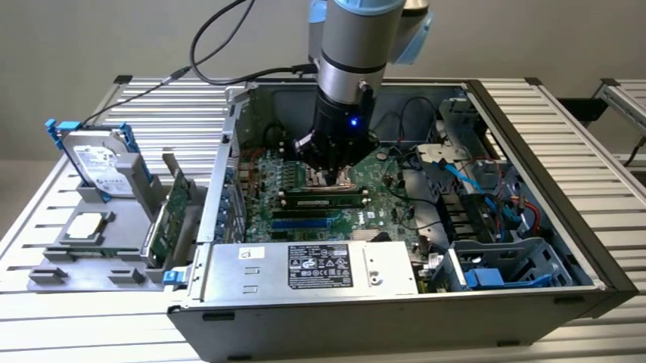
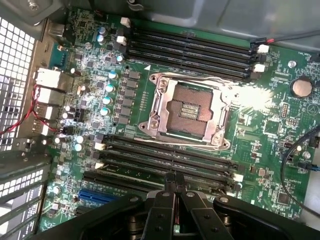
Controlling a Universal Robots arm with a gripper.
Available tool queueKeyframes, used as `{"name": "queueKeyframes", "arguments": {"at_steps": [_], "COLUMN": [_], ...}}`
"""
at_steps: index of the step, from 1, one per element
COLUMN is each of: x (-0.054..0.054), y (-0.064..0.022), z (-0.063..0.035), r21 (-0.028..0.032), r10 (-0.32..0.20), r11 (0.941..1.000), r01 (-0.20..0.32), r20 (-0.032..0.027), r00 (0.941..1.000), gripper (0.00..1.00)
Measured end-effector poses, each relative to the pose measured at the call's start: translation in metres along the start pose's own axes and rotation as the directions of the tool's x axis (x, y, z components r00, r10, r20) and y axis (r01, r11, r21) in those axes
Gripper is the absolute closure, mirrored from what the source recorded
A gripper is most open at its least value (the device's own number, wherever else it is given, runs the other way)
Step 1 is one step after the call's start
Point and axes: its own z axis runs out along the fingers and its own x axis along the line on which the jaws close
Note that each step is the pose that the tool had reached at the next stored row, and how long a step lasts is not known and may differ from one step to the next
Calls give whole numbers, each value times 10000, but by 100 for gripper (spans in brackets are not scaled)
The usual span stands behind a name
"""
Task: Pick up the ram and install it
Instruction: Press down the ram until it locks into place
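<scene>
Tool (image 2: pixel 175 181) pressed together, empty, over memory slots (image 2: pixel 170 159); ram (image 1: pixel 325 201) seated in motherboard (image 2: pixel 260 135).

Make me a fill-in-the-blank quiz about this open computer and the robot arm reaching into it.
1. The hand above the memory slots is ___.
2. The processor socket holds no chip; it is ___.
3. The hard drive stands outside the case, on the exterior view's ___.
4. The ram sits on the green ___.
Missing words: shut; empty; left; motherboard.

Glossy green motherboard (image 2: pixel 260 135), shiny metal socket frame (image 2: pixel 187 112), matt black plastic slots (image 2: pixel 190 47)
</scene>
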Motion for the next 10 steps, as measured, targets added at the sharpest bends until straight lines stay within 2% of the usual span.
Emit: {"name": "queueKeyframes", "arguments": {"at_steps": [2,9,10], "x": [4,33,43], "y": [-20,-168,-182], "z": [-11,-51,-52], "r21": [-5,-11,-34], "r10": [99,246,247], "r11": [10000,9997,9997], "r01": [-99,-246,-246], "r20": [9,21,25], "r00": [10000,9997,9997], "gripper": [89,89,89]}}
